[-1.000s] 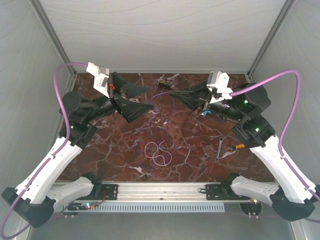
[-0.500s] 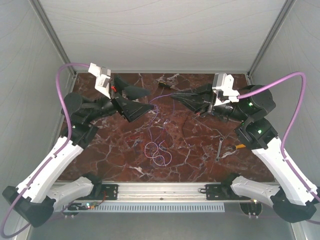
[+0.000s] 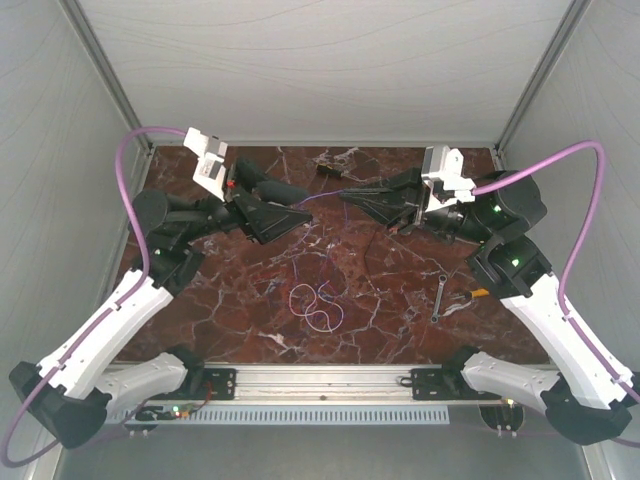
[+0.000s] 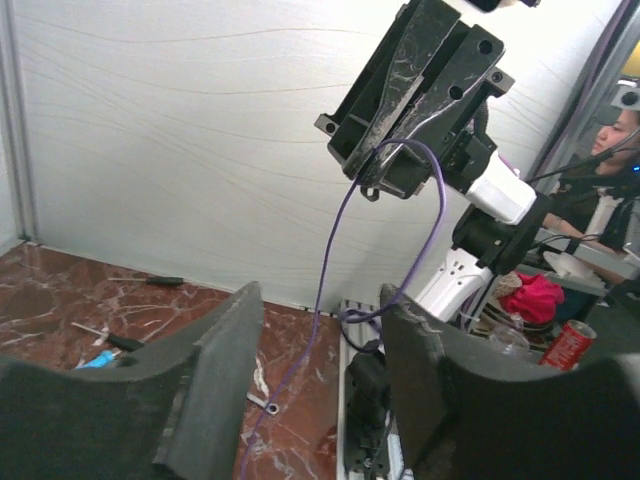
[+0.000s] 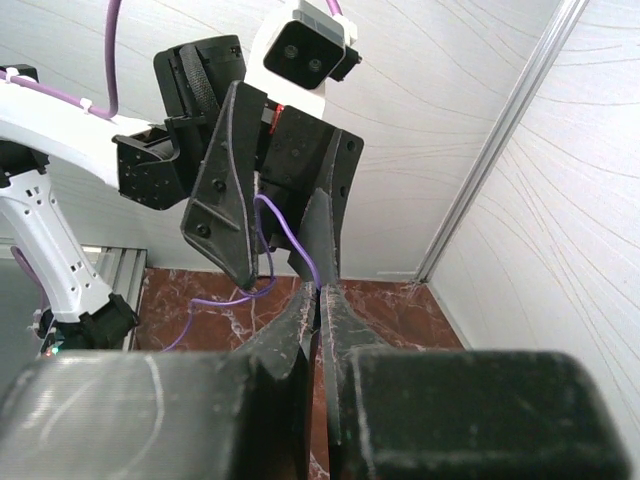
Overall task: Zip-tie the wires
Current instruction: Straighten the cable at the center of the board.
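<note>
- Wires (image 3: 316, 300): looped tangle on table (image 3: 230, 300), middle; one purple end lifted between grippers.
- Left gripper (image 3: 300, 202): released, jaws apart around lifted end.
- Right gripper (image 3: 350, 197): clenched on same end, tip facing left gripper.

The wires (image 3: 315, 300) lay on the table (image 3: 225, 305) near its middle, one strand rising behind them to where the left gripper (image 3: 305, 202) and the right gripper (image 3: 346, 197) met tip to tip (close, just apart). A wrench (image 3: 440, 293) lay well to the wires' right.
</note>
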Tool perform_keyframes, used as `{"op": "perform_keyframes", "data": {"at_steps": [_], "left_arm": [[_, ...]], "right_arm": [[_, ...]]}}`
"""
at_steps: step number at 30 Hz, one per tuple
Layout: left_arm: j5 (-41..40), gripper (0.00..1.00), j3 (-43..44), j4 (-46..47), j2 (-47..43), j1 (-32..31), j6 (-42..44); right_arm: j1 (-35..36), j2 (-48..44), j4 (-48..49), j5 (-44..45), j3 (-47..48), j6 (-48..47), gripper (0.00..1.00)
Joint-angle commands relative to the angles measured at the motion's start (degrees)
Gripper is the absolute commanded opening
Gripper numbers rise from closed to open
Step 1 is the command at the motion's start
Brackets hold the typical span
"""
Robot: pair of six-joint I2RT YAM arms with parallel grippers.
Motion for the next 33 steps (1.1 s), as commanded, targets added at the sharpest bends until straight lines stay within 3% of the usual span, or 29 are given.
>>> {"op": "perform_keyframes", "data": {"at_steps": [1,3,6,14,18,24,28,33], "left_arm": [[2.21,0.47,0.21,6.34,0.92,-0.72,-1.82],[2.14,0.32,0.23,6.31,1.15,-0.88,-1.83],[1.45,0.00,0.32,4.89,0.98,-0.93,-1.11],[-6.19,0.00,4.41,-10.40,-3.18,-0.93,11.29],[-6.24,0.00,12.07,-17.62,-1.71,-0.92,14.31],[-6.09,0.00,21.63,-19.77,1.51,-0.93,14.56],[-6.48,0.00,28.00,-21.52,4.63,-0.95,15.04],[-8.52,0.00,32.18,-21.83,6.63,-0.97,15.73]], "right_arm": [[0.57,-0.05,2.93,-0.60,-0.30,0.80,0.00],[0.64,-0.04,2.93,-0.50,-0.29,0.80,0.00],[0.71,-0.17,2.94,-0.24,-0.30,0.78,0.00],[0.67,-1.37,1.88,3.40,-1.83,2.14,0.03],[0.72,-1.82,5.06,2.29,-5.04,5.63,0.28],[1.94,-1.17,11.82,1.41,-9.91,11.62,0.48],[3.75,0.45,16.26,2.09,-12.05,14.06,0.72],[6.48,1.81,19.40,3.65,-14.70,13.56,0.82]]}}
